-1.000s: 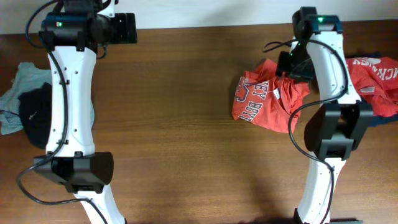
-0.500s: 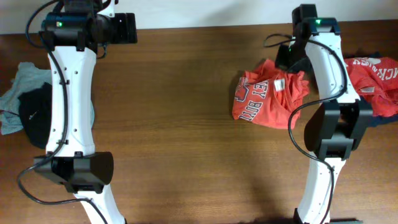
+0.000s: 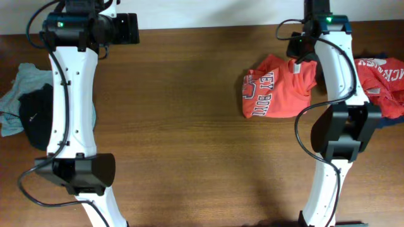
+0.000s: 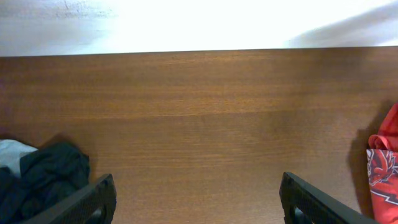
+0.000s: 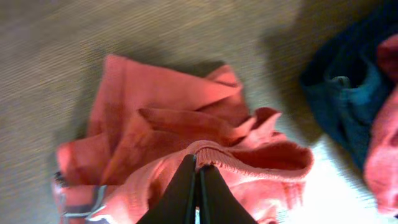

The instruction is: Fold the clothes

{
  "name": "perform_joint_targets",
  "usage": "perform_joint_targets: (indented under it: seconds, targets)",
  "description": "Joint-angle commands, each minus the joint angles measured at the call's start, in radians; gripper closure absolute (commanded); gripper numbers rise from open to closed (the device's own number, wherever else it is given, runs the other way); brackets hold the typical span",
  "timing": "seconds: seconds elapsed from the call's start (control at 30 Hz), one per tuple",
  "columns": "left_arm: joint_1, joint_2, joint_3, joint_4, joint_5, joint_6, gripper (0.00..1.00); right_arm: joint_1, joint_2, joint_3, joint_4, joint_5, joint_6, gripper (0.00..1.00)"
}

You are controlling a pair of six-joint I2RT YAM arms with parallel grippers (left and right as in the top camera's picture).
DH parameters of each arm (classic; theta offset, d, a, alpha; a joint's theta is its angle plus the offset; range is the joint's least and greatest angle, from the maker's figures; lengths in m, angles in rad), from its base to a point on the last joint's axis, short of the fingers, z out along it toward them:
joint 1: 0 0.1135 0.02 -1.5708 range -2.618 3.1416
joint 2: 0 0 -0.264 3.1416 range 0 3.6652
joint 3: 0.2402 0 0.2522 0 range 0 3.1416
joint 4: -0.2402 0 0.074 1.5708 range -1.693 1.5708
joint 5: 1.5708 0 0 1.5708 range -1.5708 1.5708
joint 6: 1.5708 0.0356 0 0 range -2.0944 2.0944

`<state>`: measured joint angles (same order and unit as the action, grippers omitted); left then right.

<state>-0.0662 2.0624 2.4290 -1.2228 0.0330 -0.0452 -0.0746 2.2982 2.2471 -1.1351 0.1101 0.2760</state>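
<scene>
The orange-red T-shirt (image 3: 278, 91) lies crumpled at the right of the table, white lettering showing. My right gripper (image 3: 298, 55) is at the shirt's far edge. In the right wrist view it (image 5: 198, 163) is shut on the ribbed collar of the T-shirt (image 5: 155, 124), and the cloth is drawn up toward the jaws. My left gripper (image 3: 129, 28) stays at the back left, far from the shirt. In the left wrist view it (image 4: 198, 199) stands open over bare wood, nothing between its fingers (image 4: 93, 202).
A black garment (image 3: 36, 116) and a pale grey-blue one (image 3: 19, 82) are heaped at the left edge. A red garment with white lettering (image 3: 382, 75) and a navy one (image 5: 348, 93) lie at the right edge. The table's back edge meets a white wall (image 4: 199, 25).
My right gripper has shut on the T-shirt's collar and moved toward the back edge, pulling the cloth out flatter. The left arm has not moved.
</scene>
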Motion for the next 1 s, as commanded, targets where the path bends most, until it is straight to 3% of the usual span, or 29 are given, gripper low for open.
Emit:
perform_joint_targets:
  seconds: [0.0,0.03,0.1,0.13,0.43,0.47,0.5,0.53,0.57,0.6,0.97]
  targets:
    - [-0.008,0.059,-0.007,0.002,0.005,0.016,0.16,-0.042,0.033,-0.028,0.002,0.045,-0.005,0.96]
    - [-0.011,0.069,-0.007,0.002,0.005,0.016,0.16,-0.052,0.037,-0.036,0.002,0.045,-0.005,0.96]
    - [-0.019,0.086,-0.007,0.002,0.005,0.016,0.16,-0.066,0.047,-0.041,-0.008,0.044,-0.005,0.20]
    - [-0.024,0.098,-0.007,0.002,0.005,0.016,0.16,-0.072,0.048,-0.041,-0.019,0.045,-0.006,0.01]
    - [-0.054,0.148,-0.007,0.003,0.004,0.016,0.16,-0.083,-0.025,0.047,-0.106,0.014,-0.021,0.00]
    - [-0.054,0.148,-0.007,0.003,0.004,0.016,0.16,-0.079,-0.035,0.066,-0.119,-0.016,-0.035,0.08]
    - [-0.054,0.148,-0.007,0.003,0.004,0.016,0.16,-0.074,-0.043,0.082,-0.133,-0.039,-0.035,0.24]
    - [-0.053,0.148,-0.007,0.006,0.003,0.016,0.16,-0.068,-0.049,0.092,-0.144,-0.057,-0.035,0.47]
    - [-0.052,0.148,-0.007,0.010,0.003,0.016,0.16,-0.059,-0.054,0.095,-0.153,-0.076,-0.035,0.84]
    - [-0.051,0.148,-0.007,0.014,0.004,0.016,0.16,-0.049,-0.055,0.095,-0.160,-0.086,-0.034,0.96]
    - [-0.047,0.148,-0.007,0.003,0.004,0.016,0.16,0.022,-0.005,-0.056,-0.120,-0.079,0.008,0.96]
